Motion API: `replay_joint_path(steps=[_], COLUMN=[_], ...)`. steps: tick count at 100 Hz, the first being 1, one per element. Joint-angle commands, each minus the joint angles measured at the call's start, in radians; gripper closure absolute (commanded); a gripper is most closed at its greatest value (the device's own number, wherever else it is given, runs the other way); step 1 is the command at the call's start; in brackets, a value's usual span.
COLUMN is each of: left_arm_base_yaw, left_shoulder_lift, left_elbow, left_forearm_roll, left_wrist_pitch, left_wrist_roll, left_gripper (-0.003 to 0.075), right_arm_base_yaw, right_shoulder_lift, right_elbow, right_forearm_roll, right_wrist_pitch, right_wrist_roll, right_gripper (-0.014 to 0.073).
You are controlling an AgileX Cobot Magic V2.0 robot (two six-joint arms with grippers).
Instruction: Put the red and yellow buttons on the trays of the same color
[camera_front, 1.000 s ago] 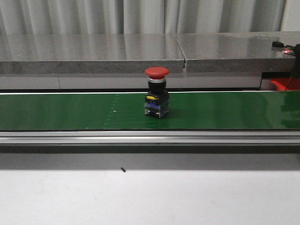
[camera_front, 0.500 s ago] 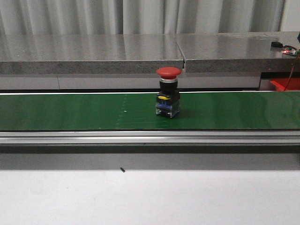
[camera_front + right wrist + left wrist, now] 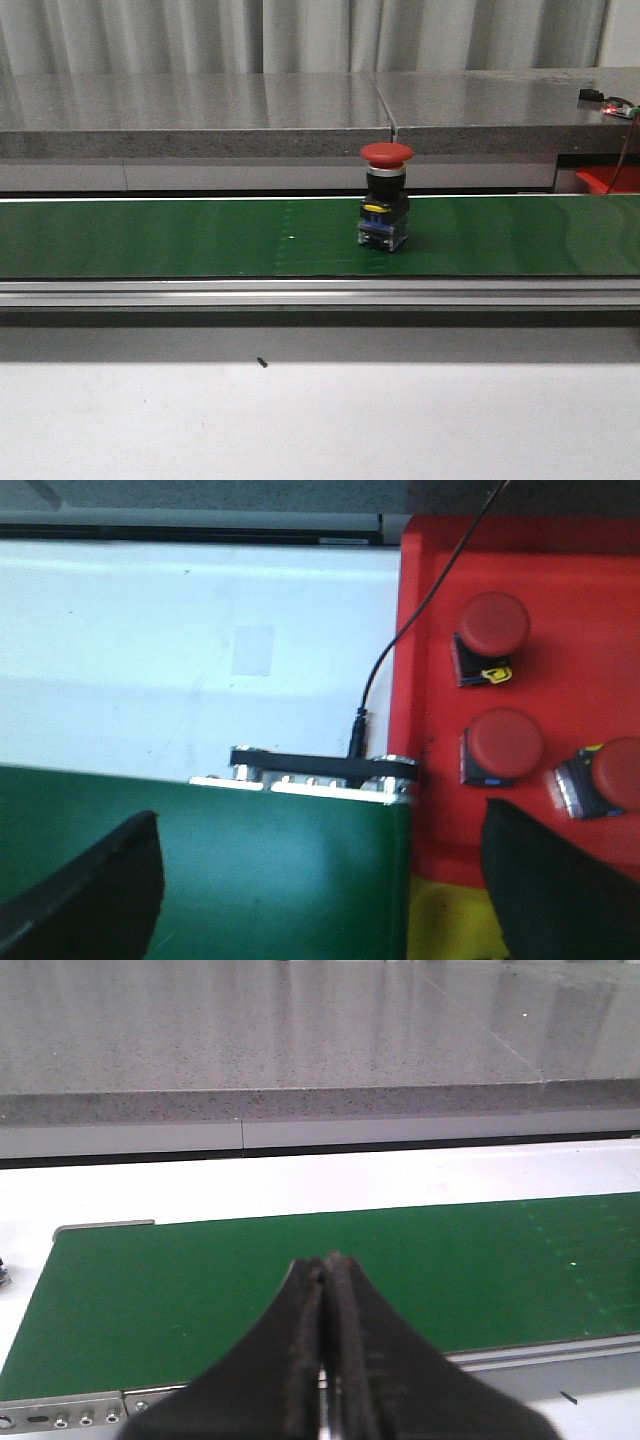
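A red button (image 3: 386, 205) with a black and blue base stands upright on the green conveyor belt (image 3: 150, 240), right of the belt's middle. My left gripper (image 3: 325, 1270) is shut and empty above the belt's left end (image 3: 200, 1290). My right gripper (image 3: 320, 880) is open and empty over the belt's right end (image 3: 250, 880). The red tray (image 3: 560, 580) next to that end holds three red buttons (image 3: 490, 635). A strip of the yellow tray (image 3: 450, 925) shows beside it. No yellow button is in view. Neither gripper shows in the front view.
A grey stone counter (image 3: 200, 110) runs behind the belt. A metal rail (image 3: 300, 292) edges the belt's front, with white table (image 3: 300, 420) before it. A black cable (image 3: 400, 640) runs to the belt's end bracket. The red tray's corner (image 3: 605, 180) shows at far right.
The red button has travelled to the right along the belt, from near the middle to right of it. My right gripper has moved up and sideways.
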Motion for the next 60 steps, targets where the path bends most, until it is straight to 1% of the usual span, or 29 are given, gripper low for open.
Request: replay_joint_path(steps=[1, 12, 26, 43, 60], left_arm_base_yaw=[-0.01, -0.01, -0.01, -0.01, -0.01], left_shoulder_lift=[0.004, 0.004, 0.004, 0.004, 0.004], left_elbow=[-0.028, -0.028, -0.028, -0.028, -0.028], left_forearm_roll=[-0.02, -0.02, -0.02, -0.02, -0.02], left_wrist_pitch=[-0.077, -0.077, -0.077, -0.077, -0.077], left_wrist_roll=[-0.005, -0.005, -0.005, -0.005, -0.005], left_gripper=[0.0741, 0.0741, 0.0741, 0.0741, 0.0741], right_arm_base_yaw=[0.0, 0.026, 0.122, 0.281, 0.384], right_shoulder_lift=[-0.138, -0.219, -0.266, -0.263, -0.251], right_elbow=[0.067, 0.155, 0.212, 0.226, 0.226], right_forearm_roll=[0.061, 0.09, 0.089, 0.068, 0.033], right_wrist_pitch=[-0.048, -0.045, -0.044, -0.047, -0.112], right_wrist_roll=[-0.023, -0.023, -0.023, -0.022, -0.018], right_gripper=[-0.0042, -0.0042, -0.0042, -0.0042, -0.0042])
